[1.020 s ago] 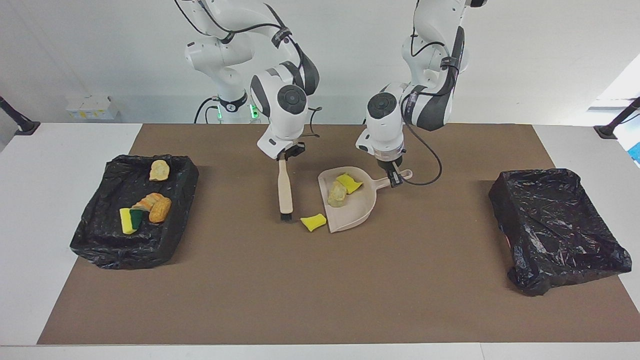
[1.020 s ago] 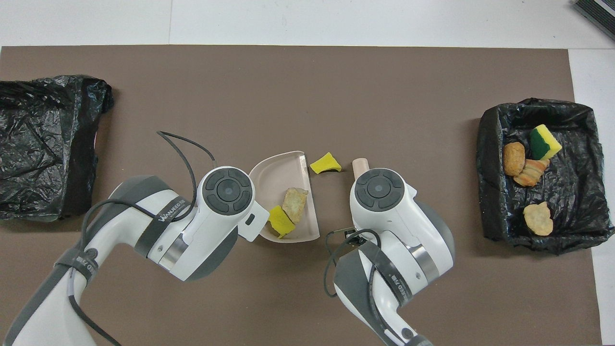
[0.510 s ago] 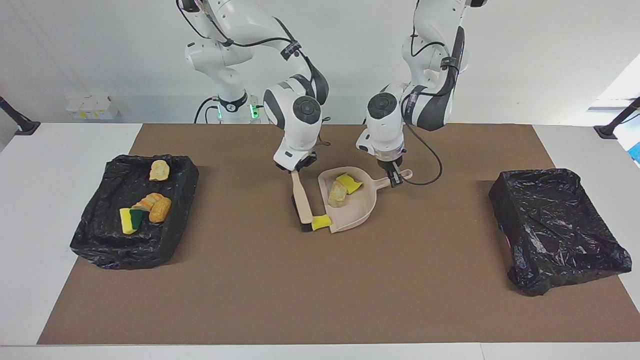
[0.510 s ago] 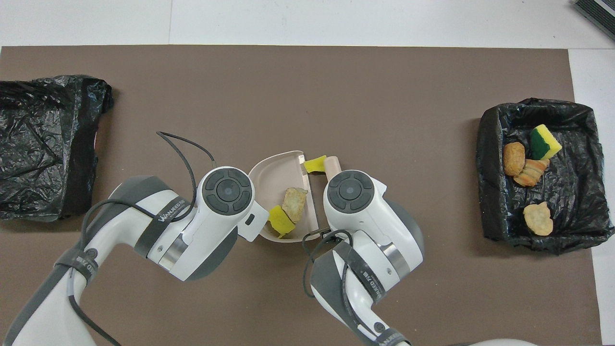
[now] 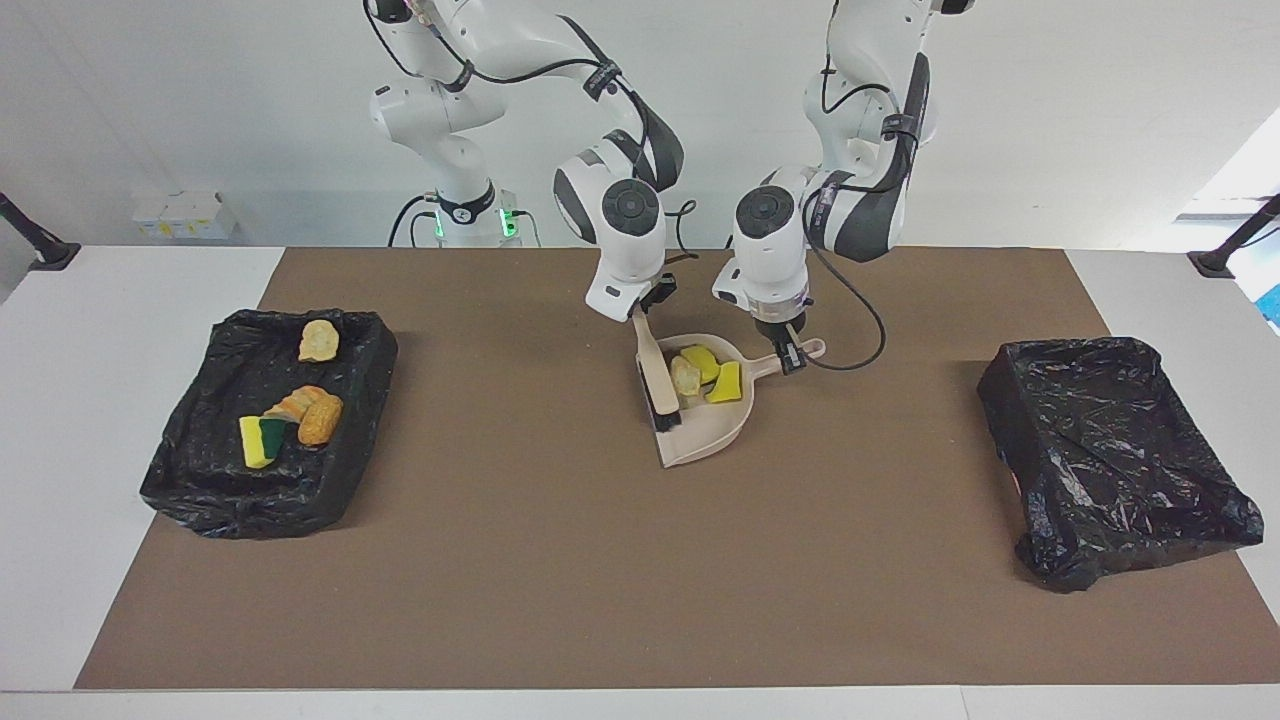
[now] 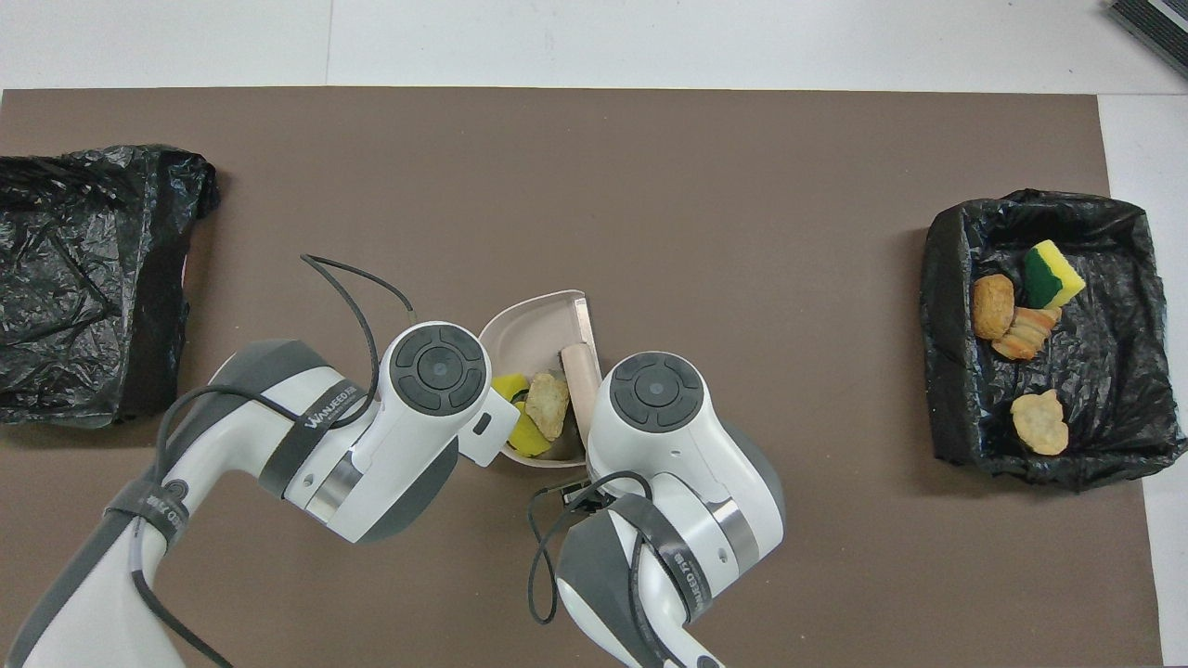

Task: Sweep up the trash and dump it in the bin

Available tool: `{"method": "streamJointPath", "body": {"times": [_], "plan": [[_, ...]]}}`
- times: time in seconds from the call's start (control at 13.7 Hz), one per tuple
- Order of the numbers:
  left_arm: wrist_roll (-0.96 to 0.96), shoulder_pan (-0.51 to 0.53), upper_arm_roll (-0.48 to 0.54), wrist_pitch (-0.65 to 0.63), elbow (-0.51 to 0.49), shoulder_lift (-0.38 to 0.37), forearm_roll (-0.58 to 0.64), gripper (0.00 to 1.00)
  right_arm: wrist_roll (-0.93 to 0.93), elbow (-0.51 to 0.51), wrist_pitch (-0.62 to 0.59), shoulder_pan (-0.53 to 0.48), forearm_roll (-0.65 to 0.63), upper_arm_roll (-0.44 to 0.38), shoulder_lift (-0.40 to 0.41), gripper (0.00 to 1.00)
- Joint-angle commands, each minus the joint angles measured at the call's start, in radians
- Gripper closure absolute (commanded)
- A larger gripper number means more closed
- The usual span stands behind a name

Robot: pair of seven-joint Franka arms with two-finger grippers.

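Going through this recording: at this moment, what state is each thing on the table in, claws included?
Dustpan: flat on the mat, three scraps inside.
Brush: bristles inside the dustpan.
Yellow sponge pieces: in the dustpan.
Tan lump: in the dustpan, beside the brush.
Filled bin: holds four scraps.
Other bin: nothing visible inside.
Left claw: shut on the dustpan's handle.
Right claw: shut on the brush.

Two bright yellow sponge pieces (image 6: 516, 422) and a pale tan bread-like lump (image 6: 548, 404) are held in the beige plastic dustpan (image 6: 534, 322).
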Motion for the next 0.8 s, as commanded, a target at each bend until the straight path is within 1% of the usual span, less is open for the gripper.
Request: {"method": "streamJointPath", "body": {"times": [0.0, 0.07, 0.15, 0.22, 0.36, 0.44, 0.51, 0.58, 0.73], "plan": [[0.046, 0.012, 0.007, 0.014, -0.020, -0.022, 0.008, 1.00, -0.053, -0.021, -0.115, -0.031, 0.035, -0.004, -0.085, 1.00], [0.086, 0.019, 0.008, 0.014, -0.006, -0.016, 0.008, 1.00, -0.056, -0.018, -0.165, -0.062, 0.025, -0.004, -0.115, 1.00], [0.109, 0.027, 0.010, 0.008, 0.001, -0.027, 0.008, 1.00, -0.056, -0.015, -0.208, -0.095, 0.019, -0.003, -0.143, 1.00], [0.135, 0.059, 0.008, 0.000, 0.009, -0.036, 0.008, 1.00, -0.055, -0.010, -0.251, -0.108, 0.016, -0.006, -0.174, 1.00], [0.196, 0.078, 0.008, 0.000, 0.015, -0.068, 0.008, 1.00, -0.044, -0.007, -0.317, -0.135, 0.010, -0.007, -0.212, 1.00], [0.222, 0.096, 0.007, -0.001, 0.014, -0.085, 0.008, 1.00, -0.032, -0.022, -0.328, -0.132, 0.010, -0.004, -0.226, 1.00], [0.256, 0.111, 0.007, -0.004, 0.014, -0.111, 0.002, 1.00, -0.003, -0.051, -0.316, -0.123, 0.010, 0.002, -0.252, 1.00], [0.305, 0.134, 0.008, -0.020, 0.014, -0.142, -0.027, 1.00, 0.020, -0.077, -0.279, -0.102, 0.012, 0.003, -0.269, 1.00], [0.421, 0.203, 0.011, -0.084, 0.026, -0.211, -0.081, 1.00, 0.101, -0.113, -0.208, -0.018, 0.022, 0.003, -0.268, 1.00]]}}
